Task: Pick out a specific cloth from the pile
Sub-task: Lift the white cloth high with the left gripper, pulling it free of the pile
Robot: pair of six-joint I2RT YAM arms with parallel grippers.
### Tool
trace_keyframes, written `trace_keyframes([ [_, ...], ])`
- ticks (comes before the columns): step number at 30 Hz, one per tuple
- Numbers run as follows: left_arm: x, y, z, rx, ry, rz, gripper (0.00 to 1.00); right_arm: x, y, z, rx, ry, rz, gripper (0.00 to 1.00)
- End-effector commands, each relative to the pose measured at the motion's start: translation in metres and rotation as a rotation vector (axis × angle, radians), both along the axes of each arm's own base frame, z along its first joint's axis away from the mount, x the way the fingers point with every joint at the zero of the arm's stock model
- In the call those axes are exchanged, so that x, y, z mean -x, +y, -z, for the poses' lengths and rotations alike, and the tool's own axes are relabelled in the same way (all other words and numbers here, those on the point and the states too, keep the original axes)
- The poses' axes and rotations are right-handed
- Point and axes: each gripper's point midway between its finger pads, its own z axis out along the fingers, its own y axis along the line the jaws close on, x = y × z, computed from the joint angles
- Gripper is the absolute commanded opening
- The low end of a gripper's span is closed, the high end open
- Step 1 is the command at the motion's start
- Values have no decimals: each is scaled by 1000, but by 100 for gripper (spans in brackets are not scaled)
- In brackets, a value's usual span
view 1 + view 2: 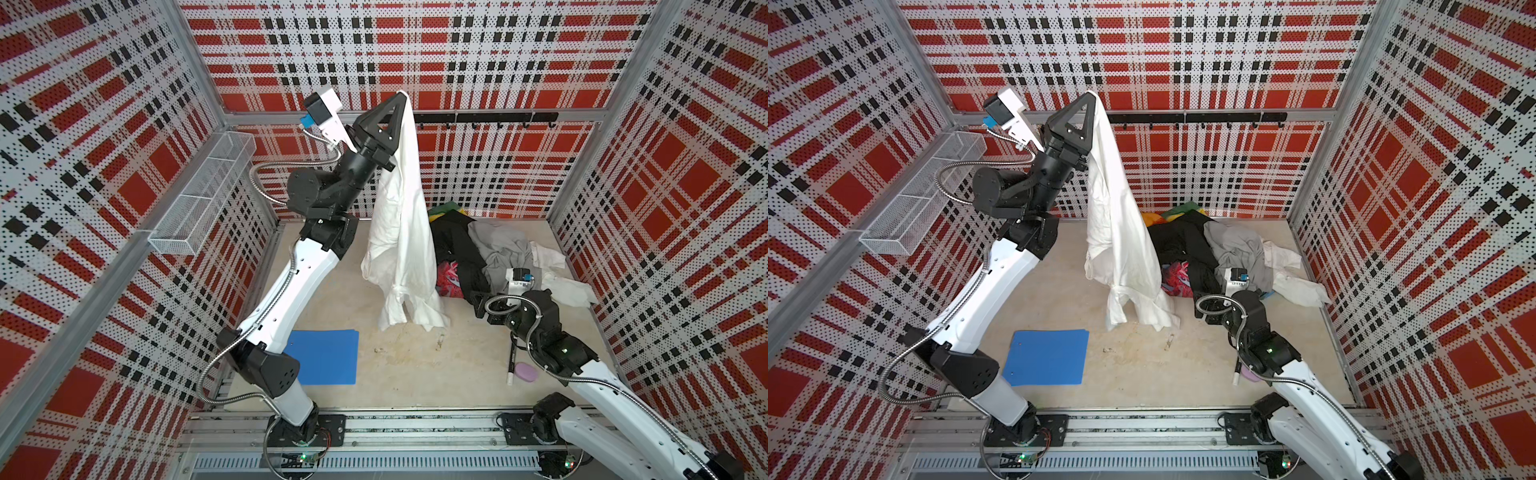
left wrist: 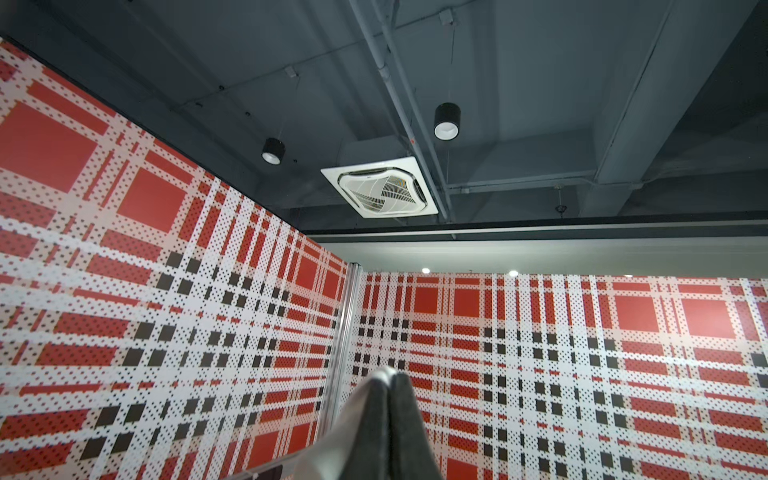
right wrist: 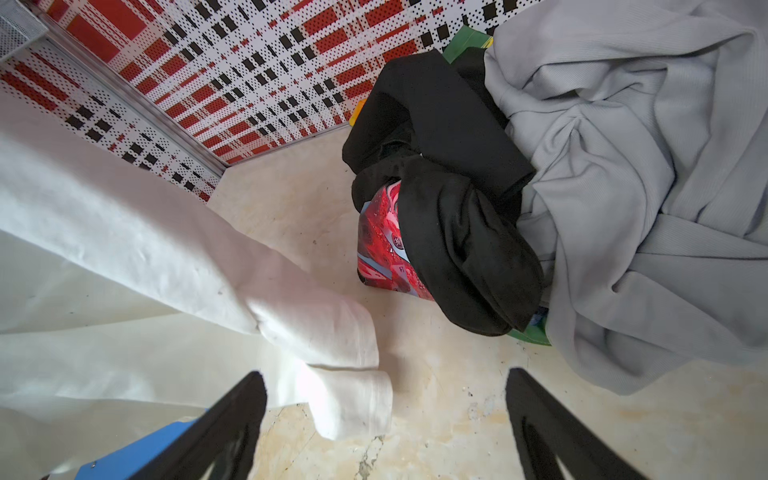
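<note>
Red-plaid walls (image 1: 415, 41) enclose a beige table (image 1: 415, 365). At upper centre in both top views, the cloth (image 1: 399, 232) is pinched by the closed left gripper (image 1: 401, 96) and hangs beside the pile (image 1: 486, 249). The right gripper (image 3: 385, 372) is held open, empty. Light, limp, slippery fabric is judged best gripped at bunched folds.

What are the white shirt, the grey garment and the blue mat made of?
White shirt: likely thin woven cotton, matte; it hangs limp with fine creases.
Grey garment: ribbed knit, matte; fine ribs show up close.
Blue mat: perhaps foam or plastic, smooth; it lies flat with crisp edges.
</note>
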Motion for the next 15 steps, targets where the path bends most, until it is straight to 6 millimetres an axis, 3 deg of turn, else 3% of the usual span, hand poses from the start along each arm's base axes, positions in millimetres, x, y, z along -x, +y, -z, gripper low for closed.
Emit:
trace_keyframes([
  [1,17,17,-25,76,-72,25,0,2,0,-9,-34,-38,-2,98],
  [8,24,31,-35,94,-106,2,0,5,0,-8,-38,-35,-8,99],
  [15,40,63,-55,136,-160,-40,0,4,1,-8,-34,-31,-13,99],
])
